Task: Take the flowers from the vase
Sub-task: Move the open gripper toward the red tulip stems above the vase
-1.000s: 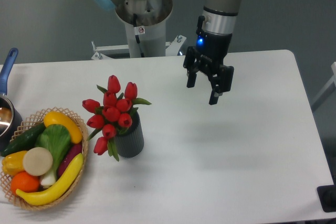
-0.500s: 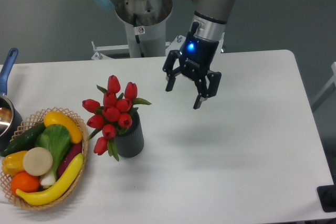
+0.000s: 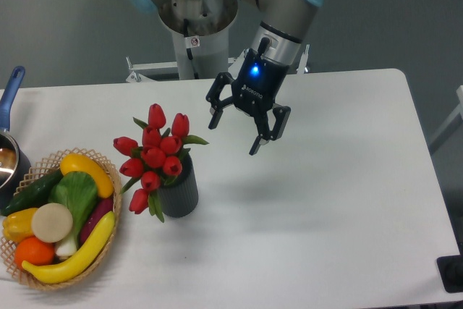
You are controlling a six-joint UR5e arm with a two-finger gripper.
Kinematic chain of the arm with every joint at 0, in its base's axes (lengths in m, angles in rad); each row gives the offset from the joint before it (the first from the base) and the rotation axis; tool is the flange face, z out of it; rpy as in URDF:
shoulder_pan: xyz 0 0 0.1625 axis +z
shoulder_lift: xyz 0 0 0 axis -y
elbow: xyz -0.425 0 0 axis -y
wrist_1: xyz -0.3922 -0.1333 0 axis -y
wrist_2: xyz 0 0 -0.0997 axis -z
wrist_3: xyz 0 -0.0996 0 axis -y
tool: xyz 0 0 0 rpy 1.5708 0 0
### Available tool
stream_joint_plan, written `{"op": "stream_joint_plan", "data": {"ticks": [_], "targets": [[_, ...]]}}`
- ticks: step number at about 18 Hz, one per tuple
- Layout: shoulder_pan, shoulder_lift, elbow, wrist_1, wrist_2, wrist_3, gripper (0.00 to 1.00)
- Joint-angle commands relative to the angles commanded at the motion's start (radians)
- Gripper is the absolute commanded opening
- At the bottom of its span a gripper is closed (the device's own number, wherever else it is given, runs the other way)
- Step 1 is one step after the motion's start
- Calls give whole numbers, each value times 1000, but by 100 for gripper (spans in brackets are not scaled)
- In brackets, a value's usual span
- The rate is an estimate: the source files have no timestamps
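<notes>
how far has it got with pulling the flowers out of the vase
Nothing is lifted yet: the flowers sit in the vase. In hand: the gripper hangs open and empty above the table, right of the bunch. Left: reach the flowers, close on them and lift them out.

small sticker point(image 3: 192, 41) on the robot base, print too small to read, perhaps a warning label
</notes>
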Motion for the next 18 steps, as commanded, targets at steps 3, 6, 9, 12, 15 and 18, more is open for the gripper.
{"op": "stream_joint_plan", "data": {"ticks": [3, 6, 9, 12, 15, 18], "targets": [[-22, -8, -6, 2, -21, 0, 100], [-45, -14, -17, 5, -46, 2, 100], [-75, -17, -20, 6, -63, 2, 100], [-103, -31, -21, 8, -75, 2, 100], [-127, -43, -21, 8, -75, 2, 100], [-149, -52, -20, 9, -77, 0, 100]]}}
